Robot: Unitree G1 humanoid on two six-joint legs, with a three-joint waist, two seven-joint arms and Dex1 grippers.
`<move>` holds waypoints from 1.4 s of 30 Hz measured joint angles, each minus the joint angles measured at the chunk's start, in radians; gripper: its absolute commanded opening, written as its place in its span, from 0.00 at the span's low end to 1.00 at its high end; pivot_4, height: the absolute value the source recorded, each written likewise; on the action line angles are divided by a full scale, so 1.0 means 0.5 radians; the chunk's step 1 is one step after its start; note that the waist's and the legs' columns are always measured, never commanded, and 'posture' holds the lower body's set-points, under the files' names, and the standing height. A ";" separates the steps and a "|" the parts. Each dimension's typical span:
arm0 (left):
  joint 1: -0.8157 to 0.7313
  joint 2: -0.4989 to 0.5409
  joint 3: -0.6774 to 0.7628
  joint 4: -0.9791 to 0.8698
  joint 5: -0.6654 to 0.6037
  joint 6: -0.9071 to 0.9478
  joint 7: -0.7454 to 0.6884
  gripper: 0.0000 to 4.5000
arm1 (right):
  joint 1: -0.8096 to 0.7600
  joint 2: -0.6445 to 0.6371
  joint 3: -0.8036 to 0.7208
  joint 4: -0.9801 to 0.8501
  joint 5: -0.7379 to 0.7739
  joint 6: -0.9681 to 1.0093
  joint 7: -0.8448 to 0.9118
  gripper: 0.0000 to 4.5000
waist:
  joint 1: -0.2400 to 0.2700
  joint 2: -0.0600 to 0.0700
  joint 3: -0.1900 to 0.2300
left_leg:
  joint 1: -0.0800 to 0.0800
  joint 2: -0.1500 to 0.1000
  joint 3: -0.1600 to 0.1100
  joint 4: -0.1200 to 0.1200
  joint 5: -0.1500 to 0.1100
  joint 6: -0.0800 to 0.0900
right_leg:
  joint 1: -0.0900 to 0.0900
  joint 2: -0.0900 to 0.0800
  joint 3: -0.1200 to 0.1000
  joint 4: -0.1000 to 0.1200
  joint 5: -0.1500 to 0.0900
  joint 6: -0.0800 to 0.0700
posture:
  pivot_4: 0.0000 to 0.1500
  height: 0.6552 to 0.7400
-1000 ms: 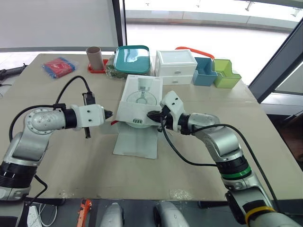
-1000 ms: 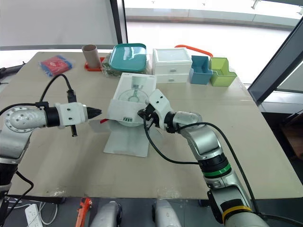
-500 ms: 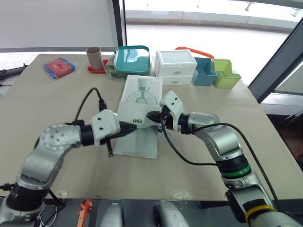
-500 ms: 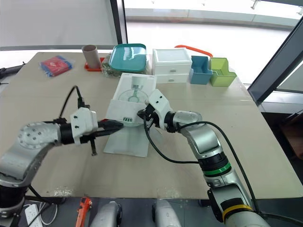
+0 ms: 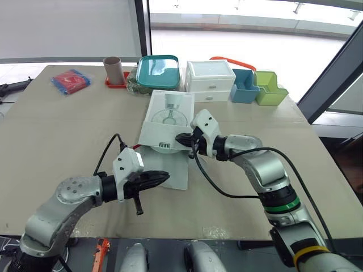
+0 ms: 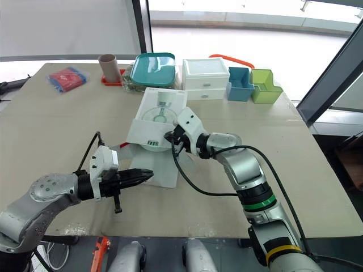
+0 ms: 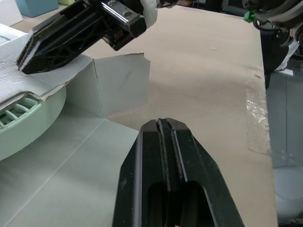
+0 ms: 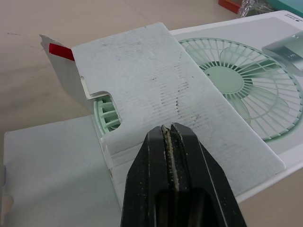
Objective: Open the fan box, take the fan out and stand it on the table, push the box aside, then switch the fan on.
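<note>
Surface: matte beige counter (image 5: pixel 62 133); rectangular; faint scuffs near the front edge.
Room: bright window (image 5: pixel 255 25) behind the far edge; dark frame post (image 5: pixel 142 28) at its left.
Far row: red packet (image 5: pixel 70 80); cardboard tube (image 5: pixel 112 69); teal lidded container (image 5: pixel 159 70); white drawer unit (image 5: pixel 211 76); blue bin (image 5: pixel 245 86); green bin (image 5: pixel 270 89).
Fan box (image 5: pixel 170 110): mid-counter, near the teal container; white smooth card, flat and rectangular; a fan printed on its top; red tab (image 8: pixel 60 51) at one corner.
Lid flap (image 5: pixel 164 167): folded out flat on the counter towards the front edge.
Fan (image 8: pixel 102 113): pale green ribbed plastic with a rounded rim; inside the open end of the box.
Right claw (image 5: pixel 180 137): fingers shut, resting on top of the box's inner flap.
Left claw (image 5: pixel 161 177): fingers pressed together, gripping nothing; over the lid flap's front left corner; contact cannot be told.
</note>
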State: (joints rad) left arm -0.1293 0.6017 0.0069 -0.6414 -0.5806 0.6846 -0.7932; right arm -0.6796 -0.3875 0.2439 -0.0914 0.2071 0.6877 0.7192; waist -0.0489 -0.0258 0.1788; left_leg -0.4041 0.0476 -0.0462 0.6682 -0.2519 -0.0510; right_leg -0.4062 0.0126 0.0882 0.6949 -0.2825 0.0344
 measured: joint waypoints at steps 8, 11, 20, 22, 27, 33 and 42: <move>0.151 -0.021 0.197 0.021 -0.287 0.139 0.114 0.72 | 0.001 0.013 0.004 0.002 -0.011 -0.005 0.000 0.00 | -0.004 0.000 0.000 | 0.001 0.000 0.000 -0.001 0.000 0.000 | 0.000 0.000 0.000 0.000 0.000 -0.001 | 1.00 1.00; 0.193 -0.043 0.272 0.083 -0.353 0.176 0.152 0.89 | 0.001 0.014 0.003 0.007 -0.011 -0.007 0.000 0.00 | -0.004 0.000 0.000 | 0.002 0.000 0.000 -0.001 0.000 0.000 | 0.000 0.000 0.001 0.000 0.000 -0.001 | 1.00 1.00; 0.146 -0.204 0.472 0.360 -0.925 0.514 0.376 0.92 | -0.001 0.036 0.021 0.020 -0.017 -0.020 -0.001 0.00 | -0.002 -0.003 -0.002 | 0.002 0.000 0.000 -0.001 0.000 0.000 | 0.001 0.000 0.000 0.000 -0.001 -0.001 | 1.00 1.00; 0.065 -0.312 0.468 0.465 -0.995 0.552 0.524 0.92 | 0.004 0.037 0.027 0.016 -0.018 -0.018 -0.004 0.00 | 0.000 -0.003 -0.002 | 0.004 0.000 0.000 -0.001 0.000 -0.001 | 0.002 0.000 0.000 0.001 -0.001 -0.001 | 1.00 1.00; -0.015 -0.388 0.453 0.573 -1.080 0.651 0.752 0.92 | 0.018 0.034 0.028 -0.006 -0.018 -0.018 -0.004 0.00 | -0.005 -0.003 -0.002 | 0.004 0.000 0.000 -0.003 0.000 -0.001 | 0.001 0.000 0.001 0.001 -0.001 -0.001 | 1.00 1.00; -0.097 -0.514 0.502 0.713 -1.306 0.709 1.024 0.92 | 0.020 0.034 0.015 -0.006 -0.028 -0.018 -0.016 0.00 | 0.000 -0.004 -0.002 | 0.004 -0.002 0.000 -0.003 0.001 -0.003 | 0.002 -0.001 0.001 0.000 -0.001 -0.001 | 1.00 1.00; -0.213 -0.668 0.530 0.813 -1.455 0.707 1.364 0.92 | 0.019 0.034 0.005 -0.007 -0.029 -0.007 -0.021 0.00 | 0.003 -0.004 -0.003 | 0.003 -0.002 -0.001 -0.003 0.003 -0.006 | 0.002 -0.001 0.001 0.000 -0.001 -0.001 | 1.00 1.00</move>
State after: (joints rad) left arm -0.2358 0.2678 0.2717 -0.2348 -1.3082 1.0382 -0.1113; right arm -0.6701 -0.3707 0.2463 -0.0948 0.1926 0.6842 0.7085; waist -0.0474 -0.0277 0.1775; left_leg -0.4024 0.0464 -0.0466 0.6667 -0.2502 -0.0540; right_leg -0.4052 0.0119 0.0887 0.6950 -0.2828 0.0340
